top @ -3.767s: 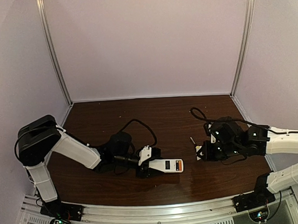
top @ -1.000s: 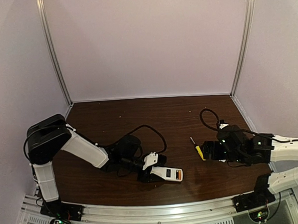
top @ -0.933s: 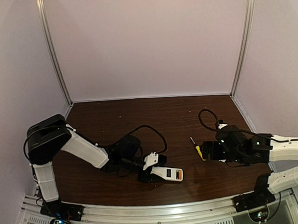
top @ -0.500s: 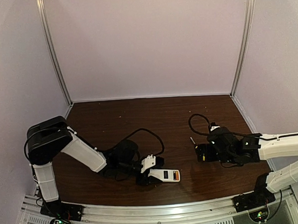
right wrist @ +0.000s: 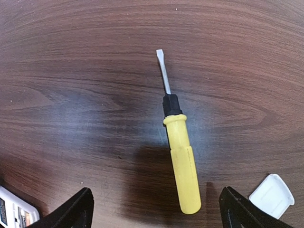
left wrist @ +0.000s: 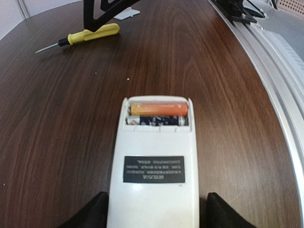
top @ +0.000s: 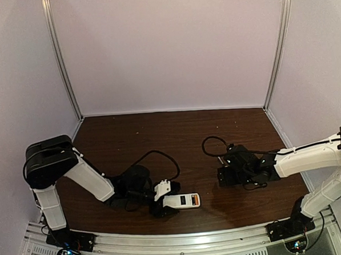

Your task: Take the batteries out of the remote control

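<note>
Left claw (left wrist: 153, 213) is clenched on the near end of the remote control (left wrist: 154, 161), with a black finger at each long side. The remote is level and back-up near the front edge of the dark wooden surface (top: 176, 133); whether it rests on the wood or sits just off it cannot be told. Its compartment at the far end is uncovered (a dark label sits just below it). Both batteries lie in it side by side: the orange battery (left wrist: 159, 109) at the very end, the dark battery (left wrist: 154, 121) next to it. Right claw (right wrist: 159, 209) is released, fingers spread wide above the yellow-handled screwdriver (right wrist: 183, 166), which lies flat and untouched. A small white cover piece (right wrist: 270, 195) rests near the handle's end.
</note>
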You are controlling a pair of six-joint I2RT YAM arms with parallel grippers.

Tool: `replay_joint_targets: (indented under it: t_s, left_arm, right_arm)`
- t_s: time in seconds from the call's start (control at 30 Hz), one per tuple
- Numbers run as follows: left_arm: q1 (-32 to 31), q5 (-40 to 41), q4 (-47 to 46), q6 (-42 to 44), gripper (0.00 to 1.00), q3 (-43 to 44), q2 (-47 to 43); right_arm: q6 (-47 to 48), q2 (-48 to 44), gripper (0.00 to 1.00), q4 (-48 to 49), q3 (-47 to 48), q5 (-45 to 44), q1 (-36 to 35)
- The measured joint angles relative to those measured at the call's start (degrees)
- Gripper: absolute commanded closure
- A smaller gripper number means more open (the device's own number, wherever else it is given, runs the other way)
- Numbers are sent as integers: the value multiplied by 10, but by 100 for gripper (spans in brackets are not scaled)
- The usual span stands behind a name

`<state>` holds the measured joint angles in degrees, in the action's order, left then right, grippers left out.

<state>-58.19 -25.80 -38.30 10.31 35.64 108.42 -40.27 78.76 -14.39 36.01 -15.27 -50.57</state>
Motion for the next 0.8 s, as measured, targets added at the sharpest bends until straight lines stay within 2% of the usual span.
replay_joint_targets:
  t_s: [0.03,0.07,0.37,0.8]
  left_arm:
    - [0,2,-1,-2,4,-5,-1]
    - [0,3,-8,-6,3,-10,-2]
    - [0,16,-13,-18,3,-38,-28]
    - [0,16,-50,-37,3,-67,-85]
  right_arm:
    - [1,6,8,3,2,3,2]
    - [2,10,8,5,3,5,2]
    - [14,28,11,12,6,20,11]
    - [27,38,29,29,4,33,32]
